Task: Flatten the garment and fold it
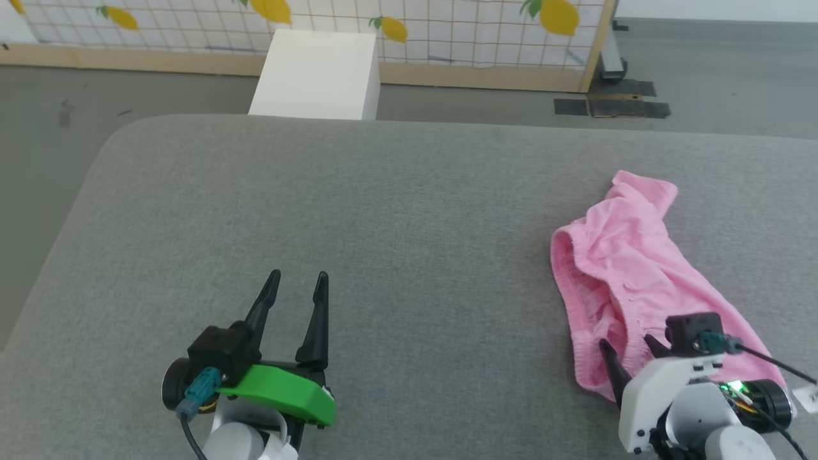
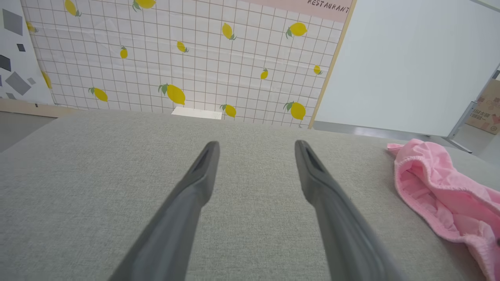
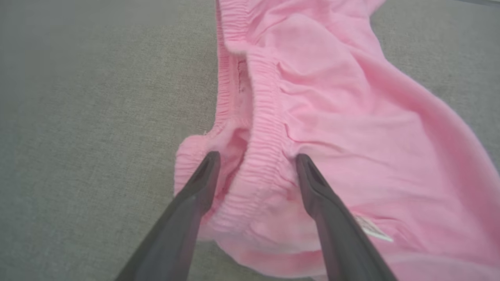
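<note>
garment [image 1: 629, 268]: crumpled pink knit | left end effector [image 1: 298, 275]: spread | right end effector [image 3: 256, 155]: spread astride gathered waistband [image 3: 266, 117]

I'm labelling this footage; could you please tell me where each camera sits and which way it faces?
Head view: on the head, facing forward and down at the grey surface; left gripper lower left, right gripper lower right by the garment.
Left wrist view: on the left wrist, facing along its open fingers across the surface to the lemon wall.
Right wrist view: on the right wrist, facing down its open fingers at the waistband.
Shared: all show garment and surface; head and left wrist views also the lemon wall.
</note>
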